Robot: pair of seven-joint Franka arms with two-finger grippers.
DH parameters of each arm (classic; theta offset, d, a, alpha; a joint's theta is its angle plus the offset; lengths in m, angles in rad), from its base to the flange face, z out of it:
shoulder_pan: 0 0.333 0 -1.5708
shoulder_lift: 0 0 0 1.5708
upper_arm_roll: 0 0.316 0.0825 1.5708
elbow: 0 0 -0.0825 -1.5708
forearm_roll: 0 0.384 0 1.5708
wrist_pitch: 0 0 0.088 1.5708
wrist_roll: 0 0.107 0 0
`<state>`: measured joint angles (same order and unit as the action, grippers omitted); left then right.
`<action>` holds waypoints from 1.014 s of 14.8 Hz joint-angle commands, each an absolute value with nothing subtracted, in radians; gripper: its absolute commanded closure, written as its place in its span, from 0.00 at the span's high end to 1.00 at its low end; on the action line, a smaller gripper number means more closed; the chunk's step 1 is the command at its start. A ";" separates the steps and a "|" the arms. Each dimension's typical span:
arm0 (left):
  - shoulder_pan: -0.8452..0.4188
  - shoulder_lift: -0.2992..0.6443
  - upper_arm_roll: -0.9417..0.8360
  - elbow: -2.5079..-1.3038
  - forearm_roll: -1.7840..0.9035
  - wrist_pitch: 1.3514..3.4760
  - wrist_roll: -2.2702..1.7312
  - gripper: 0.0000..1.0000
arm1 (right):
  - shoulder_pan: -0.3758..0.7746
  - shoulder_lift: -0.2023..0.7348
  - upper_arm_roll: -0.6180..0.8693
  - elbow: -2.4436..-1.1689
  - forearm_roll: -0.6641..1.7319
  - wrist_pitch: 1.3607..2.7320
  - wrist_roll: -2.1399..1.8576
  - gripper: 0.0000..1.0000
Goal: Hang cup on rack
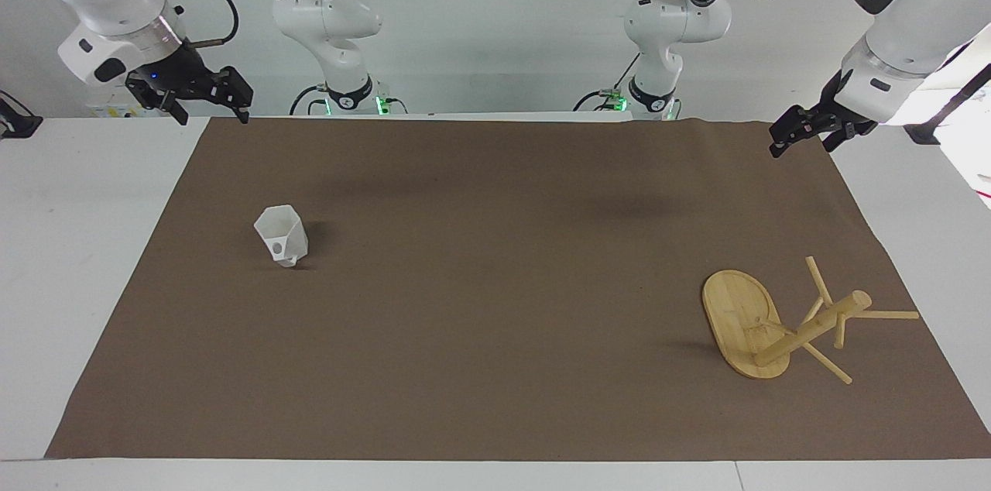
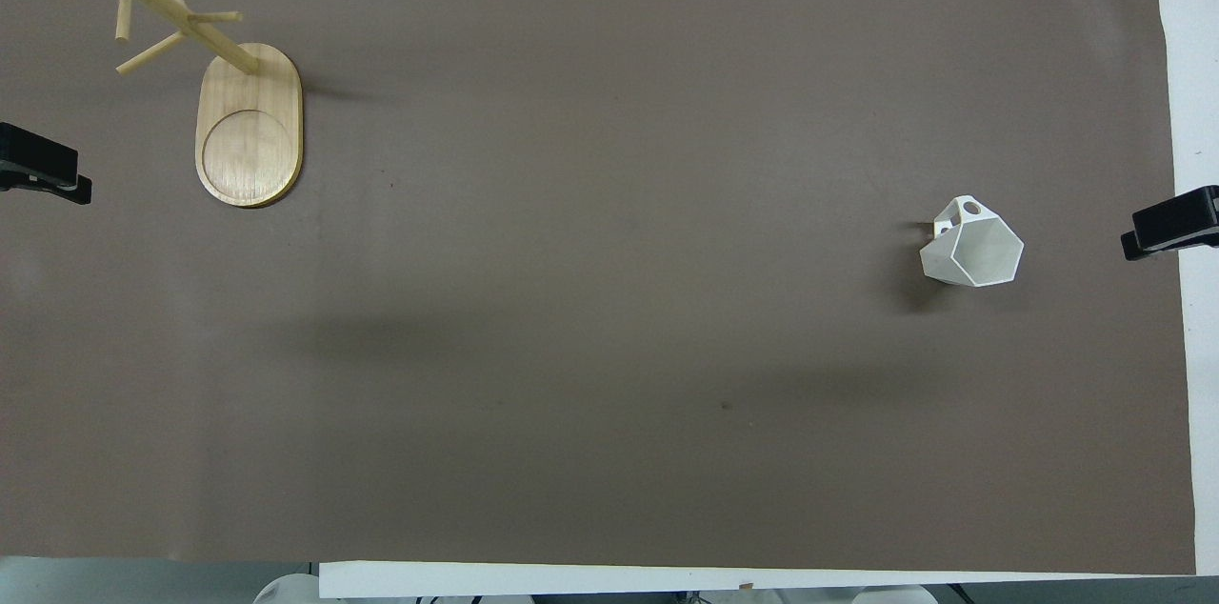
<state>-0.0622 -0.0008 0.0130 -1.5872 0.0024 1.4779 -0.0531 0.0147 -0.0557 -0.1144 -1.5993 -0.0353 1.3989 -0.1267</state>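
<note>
Item one, right end effector (image 1: 203, 97): raised over the corner of the brown mat (image 1: 495, 189) at the right arm's end of the tabletop (image 1: 85, 243), fingers apart, holding nothing, waiting. Item two, the cup (image 1: 282, 237): small, white, faceted, standing upright on the mat toward the right arm's end, well apart from everything else. Its long axis runs vertically, wide mouth up, narrow foot down; the overhead view shows the open rim tipped slightly toward the robots and the squared loop handle (image 2: 957, 213) on the side away from them, angled toward the table's middle. Item three, the rack (image 1: 782, 321): bamboo mug tree toward the left arm's end of the mat, somewhat farther from the robots than the cup. It appears to stand on its oval base (image 1: 739, 313), the round post rising from the end of the base farthest from the robots; thin pegs (image 1: 886, 314) branch off the post in several directions, all bare. Item four, left end effector (image 1: 809, 133): raised over the mat's corner at the left arm's end, fingers likewise spread and empty, waiting. Condition of task: not begun, by my judgement. The cup is ungrasped, no peg is loaded; remaining are the pickup, the carry across the mat, and threading the handle over a peg.
</note>
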 commanded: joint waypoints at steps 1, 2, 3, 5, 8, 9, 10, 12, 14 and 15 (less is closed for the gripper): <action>-0.058 -0.025 0.009 -1.618 0.021 1.500 -0.052 1.00 | 0.011 -0.075 -0.110 -1.628 -0.046 1.427 -0.115 1.00; -0.058 -0.023 0.009 -1.618 0.021 1.500 -0.052 1.00 | 0.011 -0.075 -0.110 -1.626 -0.045 1.425 -0.110 1.00; -0.058 -0.025 0.008 -1.618 0.021 1.500 -0.052 1.00 | 0.009 -0.075 -0.110 -1.626 -0.044 1.424 -0.110 1.00; -0.058 -0.025 0.009 -1.618 0.021 1.500 -0.052 1.00 | 0.005 -0.077 -0.113 -1.628 -0.044 1.416 -0.127 1.00; -0.058 -0.025 0.009 -1.618 0.021 1.500 -0.052 1.00 | 0.006 -0.068 -0.114 -1.618 -0.038 1.480 -0.414 1.00; -0.058 -0.023 0.009 -1.618 0.021 1.500 -0.052 1.00 | 0.002 -0.066 -0.114 -1.621 -0.035 1.505 -0.539 1.00; -0.058 -0.023 0.009 -1.618 0.021 1.500 -0.052 1.00 | -0.017 -0.061 -0.115 -1.617 -0.009 1.523 -0.652 1.00; -0.058 -0.025 0.009 -1.618 0.021 1.500 -0.052 1.00 | -0.098 -0.020 -0.115 -1.595 0.101 1.534 -0.859 1.00; -0.058 -0.023 0.008 -1.618 0.021 1.500 -0.052 1.00 | -0.165 0.052 -0.115 -1.551 0.208 1.542 -1.157 1.00; -0.058 -0.023 0.009 -1.618 0.021 1.500 -0.052 1.00 | -0.205 0.092 -0.115 -1.533 0.275 1.542 -1.308 1.00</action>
